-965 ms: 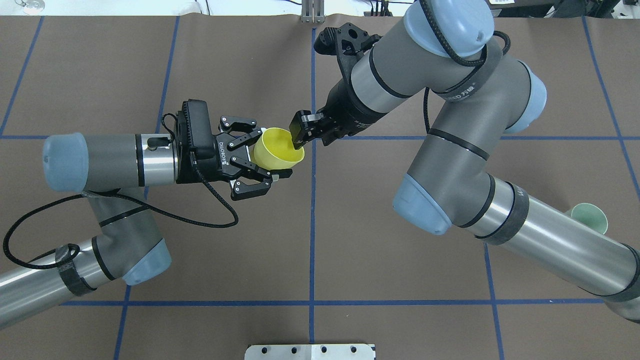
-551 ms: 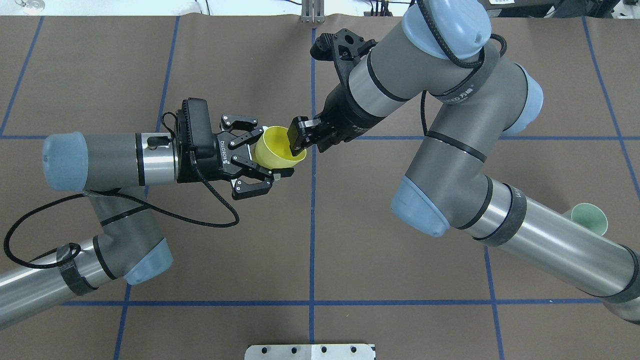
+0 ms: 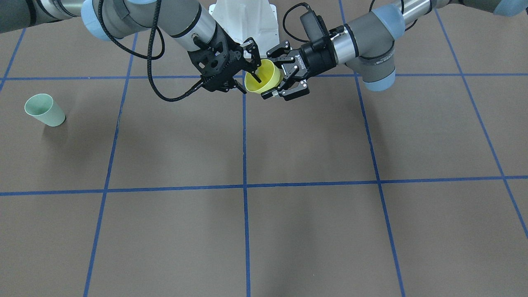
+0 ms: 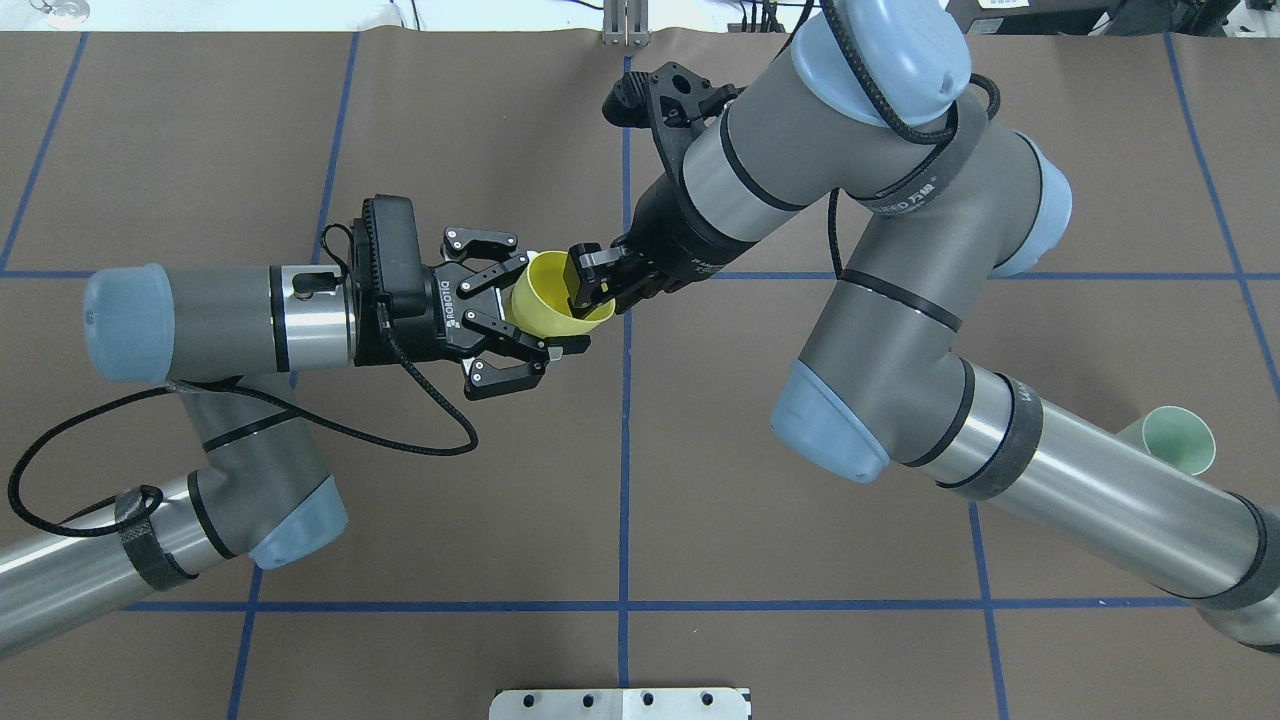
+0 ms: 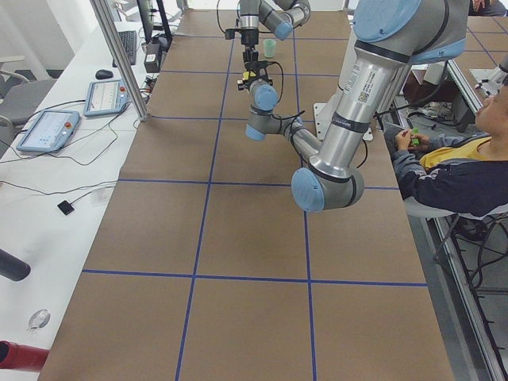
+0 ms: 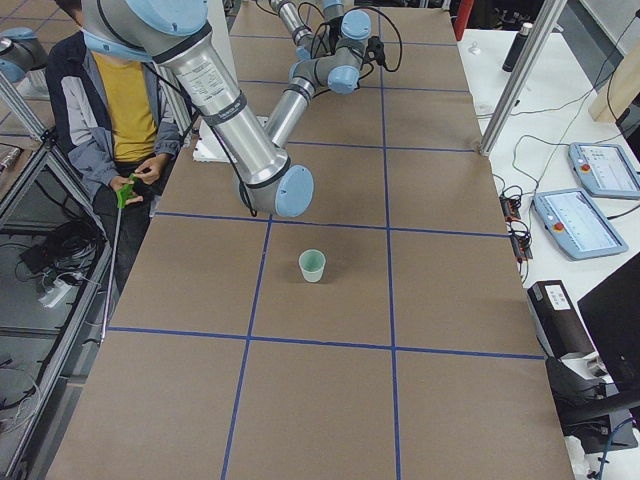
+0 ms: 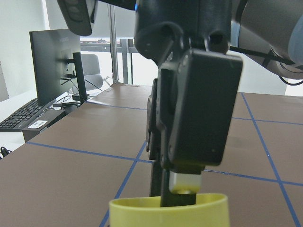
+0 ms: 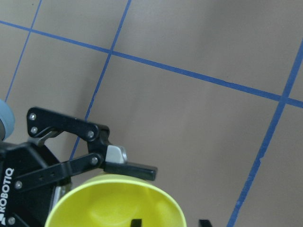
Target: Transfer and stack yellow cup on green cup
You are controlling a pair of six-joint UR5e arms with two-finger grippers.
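The yellow cup (image 4: 548, 296) is gripped by the left gripper (image 4: 543, 308), whose fingers are closed against its opposite sides. The cup is held tilted almost onto its side above the table (image 4: 700, 500), just left of the centre of the overhead view. Its open mouth is turned toward the right gripper (image 4: 590, 288). The right gripper's jaws are seen apart and set astride the cup's rim. In the right wrist view one fingertip (image 8: 136, 222) is found inside the mouth and the other outside the wall, and no squeeze on the wall can be made out. In the front-facing view a dark finger is seen reaching into the yellow mouth at upper centre. The two arms are seen entering from opposite sides of the frame and are met at the cup, beside a blue tape line (image 4: 625, 450). The green cup (image 3: 44, 109) is stood upright on the brown table, well apart from both grippers, near the left edge of the front-facing view. In the overhead view it is partly hidden behind the right arm (image 4: 1100, 490) at the lower right.
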